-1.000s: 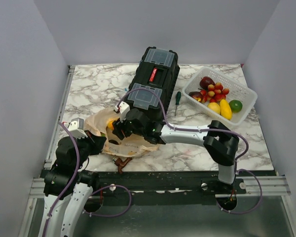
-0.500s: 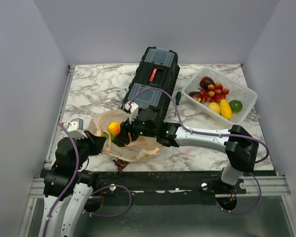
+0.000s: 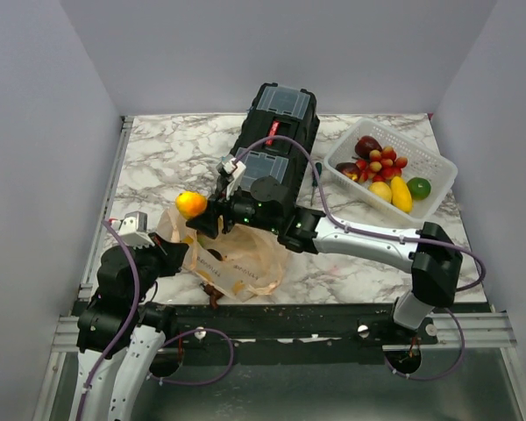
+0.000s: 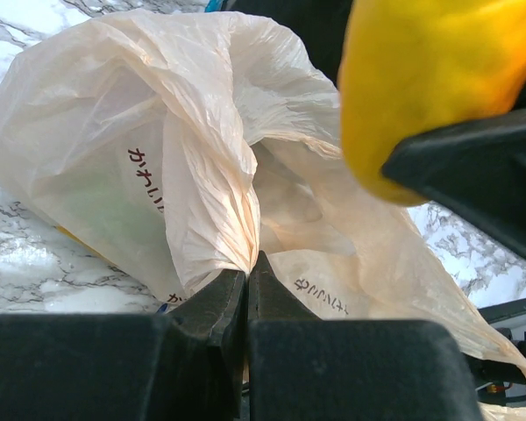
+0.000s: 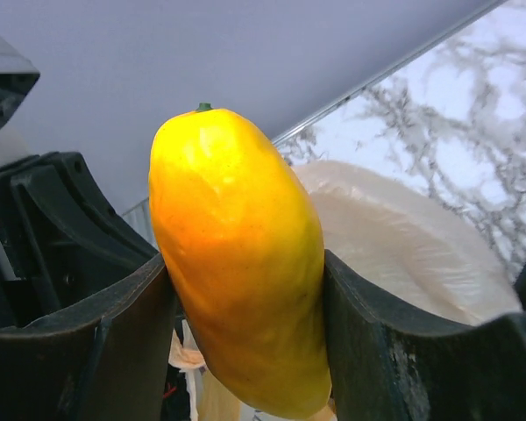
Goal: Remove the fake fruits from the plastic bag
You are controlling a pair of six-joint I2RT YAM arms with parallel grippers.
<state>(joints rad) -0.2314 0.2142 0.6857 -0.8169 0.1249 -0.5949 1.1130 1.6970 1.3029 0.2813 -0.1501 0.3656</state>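
A yellow-orange fake fruit (image 3: 190,204) hangs above the plastic bag (image 3: 237,257), with my right gripper (image 3: 197,210) shut on it; in the right wrist view the fruit (image 5: 237,263) fills the space between both fingers. The beige bag with dark print lies on the marble near the table's front left. My left gripper (image 4: 247,279) is shut on a gathered fold of the bag (image 4: 202,175). A faint green shape shows through the bag's wall. Several fake fruits (image 3: 386,171) lie in the white basket.
A black toolbox (image 3: 272,145) stands in the middle, right behind the bag. A green-handled screwdriver (image 3: 315,180) lies between it and the white lattice basket (image 3: 438,189) at the back right. A small dark brown thing (image 3: 215,289) lies at the front edge.
My right gripper has risen out of the bag with the yellow-orange fruit and moved back and left. The bag has settled flatter. The left gripper has kept its hold.
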